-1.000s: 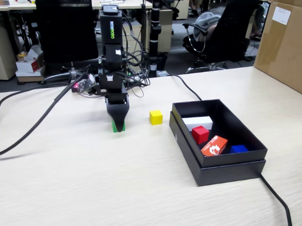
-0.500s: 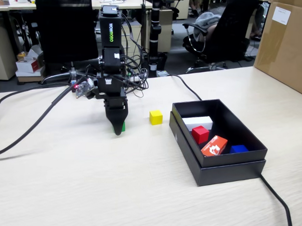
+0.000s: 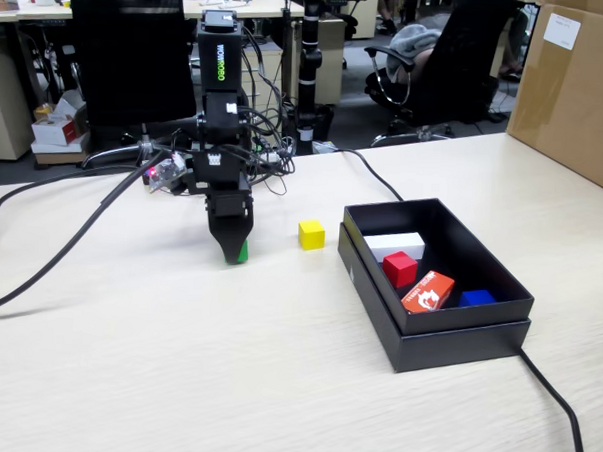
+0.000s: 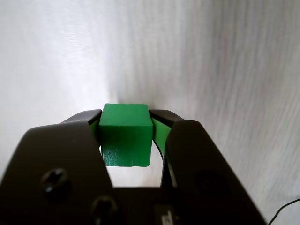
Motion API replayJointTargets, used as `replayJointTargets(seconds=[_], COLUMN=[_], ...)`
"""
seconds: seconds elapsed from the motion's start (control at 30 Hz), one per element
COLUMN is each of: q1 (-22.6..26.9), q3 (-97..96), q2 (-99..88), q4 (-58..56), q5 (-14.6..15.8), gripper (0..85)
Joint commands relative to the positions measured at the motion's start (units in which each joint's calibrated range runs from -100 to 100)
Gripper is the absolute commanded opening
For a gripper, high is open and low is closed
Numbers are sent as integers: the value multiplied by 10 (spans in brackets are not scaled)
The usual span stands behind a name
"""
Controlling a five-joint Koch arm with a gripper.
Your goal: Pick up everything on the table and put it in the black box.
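Note:
My gripper [image 3: 234,251] points down at the beige table [image 3: 175,381], left of centre in the fixed view. In the wrist view my gripper [image 4: 125,116] is shut on the green cube [image 4: 125,136], one jaw pressed on each side. In the fixed view only a green corner of that cube [image 3: 242,251] shows beside the black jaws, at table level. The yellow cube [image 3: 311,234] sits on the table to the right of my gripper. The black box [image 3: 457,343] stands further right, with the red cube [image 3: 400,268] inside it.
The box also holds a white block [image 3: 395,244], an orange-red carton [image 3: 428,292] and a blue object [image 3: 476,298]. A big brown cardboard carton [image 3: 578,88] stands at the far right. Black cables [image 3: 71,241] cross the table's left side, and another cable [image 3: 559,407] runs from the box.

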Motion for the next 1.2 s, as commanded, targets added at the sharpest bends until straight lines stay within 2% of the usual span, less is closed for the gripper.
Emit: replayJointTargets(seconds=[0.0,0.07,0.33,0.47,0.63,0.7,0.9,1.17], q1=[13,22,111,162,185,203,211,212], q3=[84,115,261,429,524,579,579,544], q2=[-76,-97,-144,-9,106,225,336,380], q4=[-66,-87,-119,-126,-127,-127,-127,-127], q5=[12,17,64,86,94,95,105,110], gripper=[24,24,24,25,25,27,28,32])
